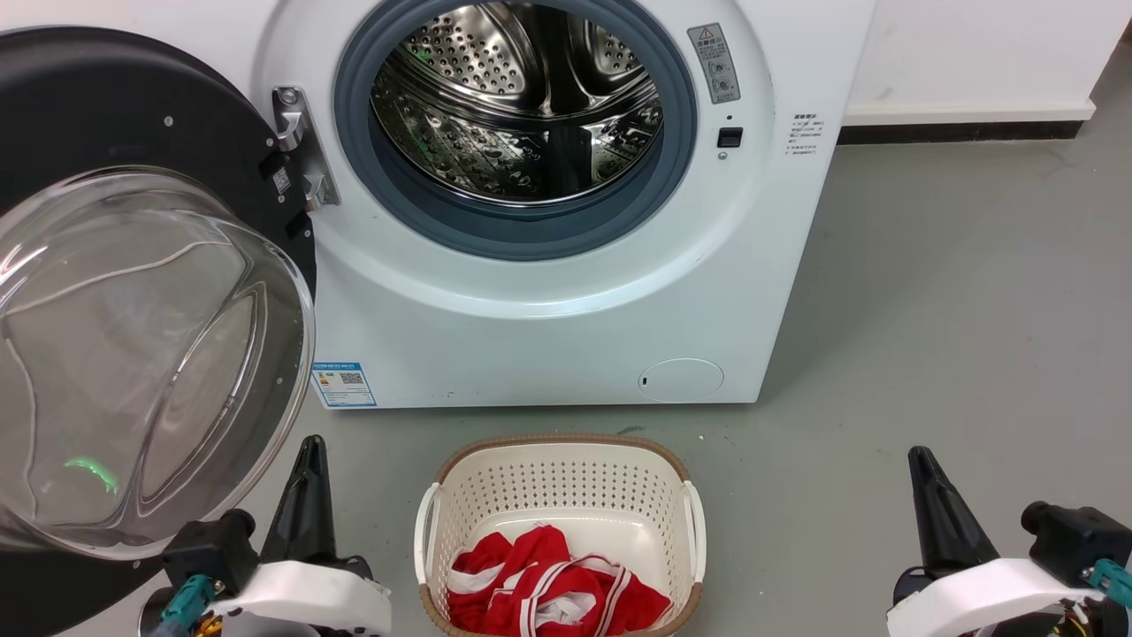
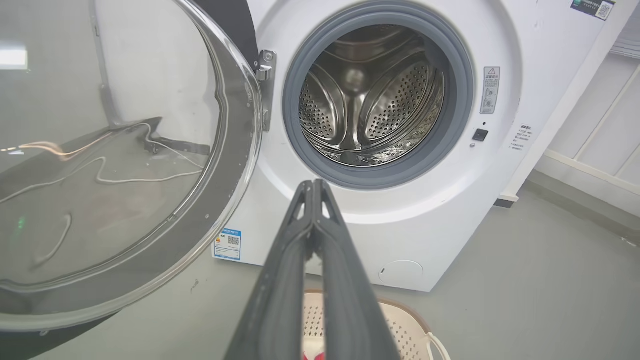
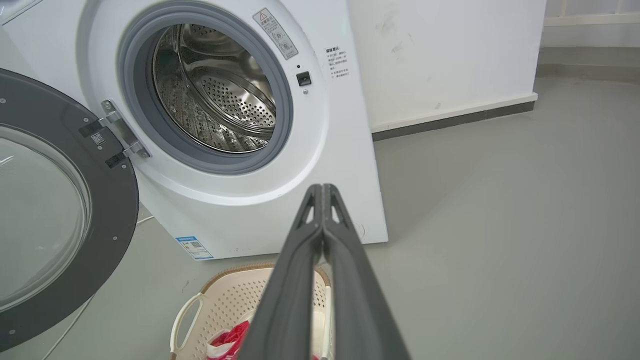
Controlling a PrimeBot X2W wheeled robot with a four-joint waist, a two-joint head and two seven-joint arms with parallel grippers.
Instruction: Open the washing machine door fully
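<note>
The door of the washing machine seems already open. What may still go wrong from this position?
1. The left gripper, shut, appears close to the lower edge of the washing machine door. A careless lift or swing to the left might knock the glass.
2. The laundry basket stands on the floor right in front of the machine. Driving forward would probably push it.
</note>
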